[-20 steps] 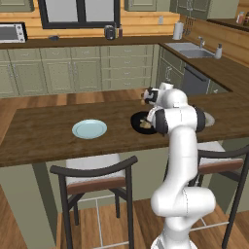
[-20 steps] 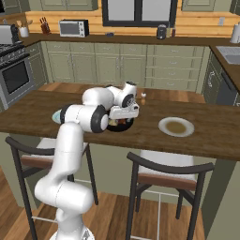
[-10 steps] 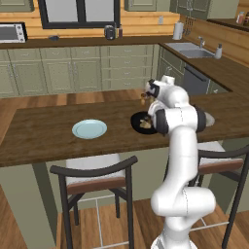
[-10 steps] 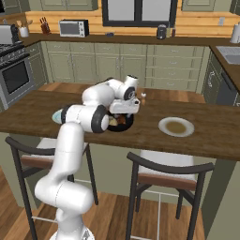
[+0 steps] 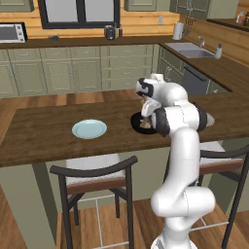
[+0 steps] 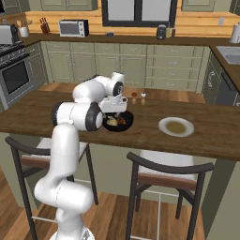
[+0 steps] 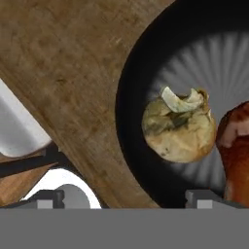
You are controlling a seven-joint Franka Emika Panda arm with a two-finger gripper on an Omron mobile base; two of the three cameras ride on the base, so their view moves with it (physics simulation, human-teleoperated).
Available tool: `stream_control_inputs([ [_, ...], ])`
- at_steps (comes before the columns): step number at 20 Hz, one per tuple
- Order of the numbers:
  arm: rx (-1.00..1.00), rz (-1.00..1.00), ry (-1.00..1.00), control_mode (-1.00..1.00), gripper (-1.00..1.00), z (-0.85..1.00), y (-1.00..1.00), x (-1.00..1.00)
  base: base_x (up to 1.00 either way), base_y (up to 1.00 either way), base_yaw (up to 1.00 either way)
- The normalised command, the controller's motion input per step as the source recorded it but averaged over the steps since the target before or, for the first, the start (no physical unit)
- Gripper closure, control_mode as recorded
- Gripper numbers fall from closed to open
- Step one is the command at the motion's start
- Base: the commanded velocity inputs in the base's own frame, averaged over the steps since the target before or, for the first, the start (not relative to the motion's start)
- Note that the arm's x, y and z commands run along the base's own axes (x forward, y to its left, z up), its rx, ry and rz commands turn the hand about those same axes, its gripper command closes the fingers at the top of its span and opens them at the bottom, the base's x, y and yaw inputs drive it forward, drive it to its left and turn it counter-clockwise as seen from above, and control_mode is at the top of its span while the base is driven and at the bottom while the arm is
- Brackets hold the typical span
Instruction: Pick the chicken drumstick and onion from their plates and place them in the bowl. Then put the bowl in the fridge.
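I have the end effector (image 7: pixel 124 198) hanging just above the black bowl (image 7: pixel 146 63), and in the hand view its two fingertips (image 7: pixel 47 198) sit far apart at the bottom edge, so it is spread wide and holding nothing. The onion (image 7: pixel 179 127) lies inside the bowl on the ribbed bottom, papery tip up, with the chicken drumstick (image 7: pixel 236 146) right beside it, and as far as I can tell the two touch. From the left base view the bowl (image 5: pixel 136 122) rests on the wooden table (image 5: pixel 44 141), partly behind my arm, and the pale blue plate (image 5: pixel 89 129) sits well apart from it toward the left. From the right base view I see the bowl (image 6: pixel 125 124) with both items in it as a pale lump (image 6: pixel 112 122) and a darker piece (image 6: pixel 121 120), and a second plate (image 6: pixel 176 126), brownish in its centre, near it on the right. Two small shakers (image 6: pixel 138 98) stand behind the bowl.
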Motion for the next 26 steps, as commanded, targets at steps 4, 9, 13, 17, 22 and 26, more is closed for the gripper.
stream_control_inputs([
  [4, -0.13, 0.11, 0.00, -1.00, -1.00, -0.09, 0.66, -0.12, 0.00, 0.00, 0.00],
  [9, -0.06, 0.06, -0.07, -1.00, -1.00, -0.20, 0.02, -0.05, 0.00, 0.00, 0.00],
  [13, 0.00, 0.00, -0.22, -1.00, -1.00, -0.43, -0.03, -0.06, 0.00, 0.00, 0.00],
  [17, -0.01, 0.00, -0.05, -1.00, -1.00, -0.09, 0.00, 0.26, 0.00, 0.00, 0.00],
  [22, -0.05, 0.00, 0.00, -1.00, -1.00, -0.05, 0.00, 0.20, 0.00, 0.00, 0.00],
  [26, -0.03, 0.00, 0.00, -1.00, -1.00, -0.15, 0.00, 0.26, 0.00, 0.00, 0.00],
])
